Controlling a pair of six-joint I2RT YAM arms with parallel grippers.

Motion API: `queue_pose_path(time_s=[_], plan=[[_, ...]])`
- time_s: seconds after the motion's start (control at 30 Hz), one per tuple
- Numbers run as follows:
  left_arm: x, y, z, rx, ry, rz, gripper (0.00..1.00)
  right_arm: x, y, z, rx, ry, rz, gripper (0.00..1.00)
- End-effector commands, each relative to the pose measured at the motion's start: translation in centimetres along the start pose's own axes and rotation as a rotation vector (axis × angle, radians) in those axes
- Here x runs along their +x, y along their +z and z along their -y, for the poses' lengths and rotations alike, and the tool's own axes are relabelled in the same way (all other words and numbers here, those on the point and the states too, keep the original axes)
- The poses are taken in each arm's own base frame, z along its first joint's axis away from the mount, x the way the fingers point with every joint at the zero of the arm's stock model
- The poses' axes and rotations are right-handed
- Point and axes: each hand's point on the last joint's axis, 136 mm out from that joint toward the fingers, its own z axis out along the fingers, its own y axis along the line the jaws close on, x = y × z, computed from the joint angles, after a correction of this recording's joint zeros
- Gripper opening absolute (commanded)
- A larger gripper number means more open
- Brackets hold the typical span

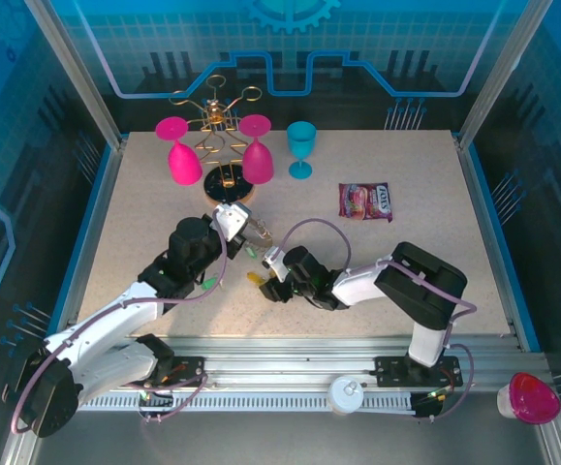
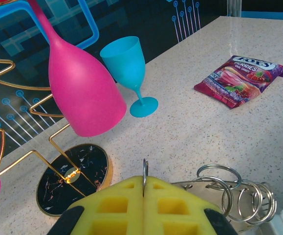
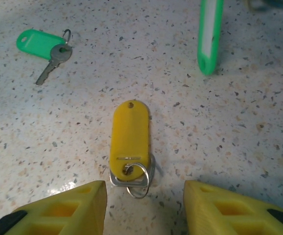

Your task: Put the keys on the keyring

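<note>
So the yellow-tagged key [image 3: 130, 137] is lying flat on the table [image 3: 239, 127], right between the right gripper's [image 3: 145, 192] spread fingers, which are released and holding nothing. The green key [image 3: 43, 45] sits off to the left, well apart. The keyring [image 2: 234, 193] is held by the left gripper [image 2: 144, 186], clenched on one thin loop. Looks like the pick-up step to me: next it needs to lower, pinch the yellow tag, then carry it to the ring.
</note>
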Motion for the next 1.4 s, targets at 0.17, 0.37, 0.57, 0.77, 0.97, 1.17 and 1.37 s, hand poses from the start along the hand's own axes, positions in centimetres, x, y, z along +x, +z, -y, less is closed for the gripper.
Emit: queue_pose_path(time_s=[0.17, 0.37, 0.57, 0.77, 0.97, 1.17, 1.37], plan=[[-1.1, -0.1, 0.0, 0.016, -0.014, 0.040, 0.00, -1.8, 1.8, 0.3, -0.009, 0.009, 0.089, 0.42], [-1.0, -0.1, 0.1, 0.024, -0.005, 0.039, 0.00, -1.3, 1.5, 0.0, -0.033, -0.004, 0.085, 0.18], [-1.0, -0.1, 0.3, 0.034, 0.007, 0.039, 0.00, -0.3, -1.3, -0.4, -0.087, 0.001, 0.076, 0.00], [-1.2, -0.3, 0.9, 0.070, 0.029, 0.047, 0.00, 2.6, -5.7, 1.5, 0.014, 0.120, -0.053, 0.00], [-1.3, -0.6, 2.9, 0.181, 0.064, 0.071, 0.00, 5.4, -10.2, 4.8, 0.205, 0.263, -0.229, 0.00], [-0.9, -1.4, 5.9, 0.363, 0.116, 0.055, 0.00, 5.7, -14.3, 6.7, 0.302, 0.394, -0.307, 0.00], [-0.1, -3.1, 9.2, 0.577, 0.175, 0.050, 0.00, 5.5, -16.5, 6.3, 0.265, 0.469, -0.390, 0.00]])
